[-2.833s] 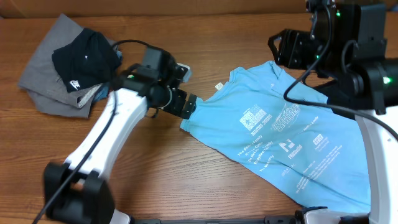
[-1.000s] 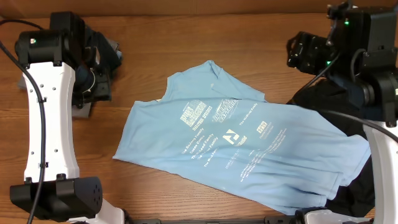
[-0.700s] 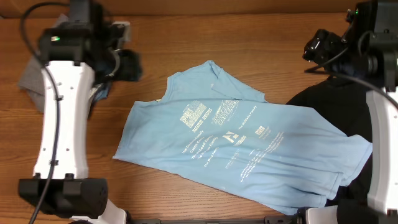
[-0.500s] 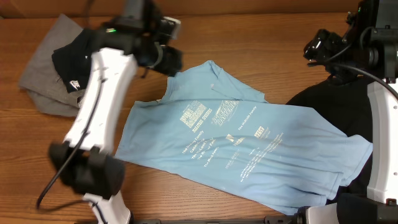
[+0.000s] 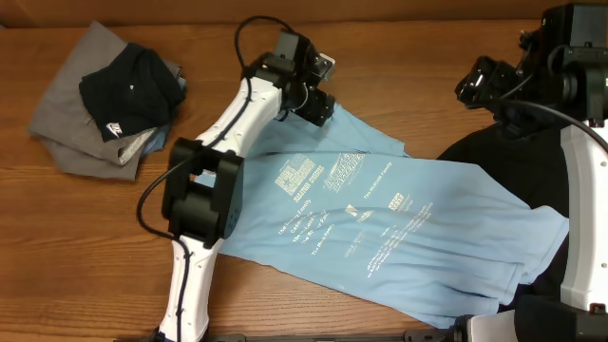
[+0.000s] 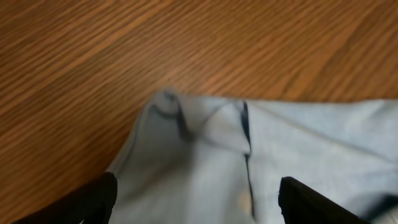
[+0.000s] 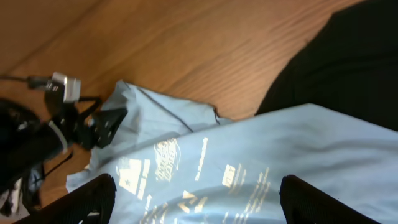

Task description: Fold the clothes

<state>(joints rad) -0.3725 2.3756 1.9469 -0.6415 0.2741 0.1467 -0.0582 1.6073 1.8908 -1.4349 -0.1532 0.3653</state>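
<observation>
A light blue T-shirt [image 5: 399, 228] lies spread on a brown wooden desk [image 5: 399, 47], printed side up, with white lettering across its chest. It fills the middle and right of the desk and runs at a slant toward the near right corner. Its right edge lies over a black T-shirt [image 5: 484, 152] that shows beyond it on the right side. At the far left corner, well apart from the blue shirt, a grey T-shirt [image 5: 57, 123] sits rumpled with a second black T-shirt [image 5: 128, 90] bunched on top. The left arm [image 5: 237, 104] stretches across the desk to the blue shirt's far edge. The left jaws stand wide open over a folded, puckered corner of blue cloth there, gripping nothing; whether they touch the cloth cannot be told. The right arm [image 5: 579, 190] rises at the right side. The right jaws hang above the bare wood beyond the black shirt, wide open and empty, facing down toward the blue shirt.
</observation>
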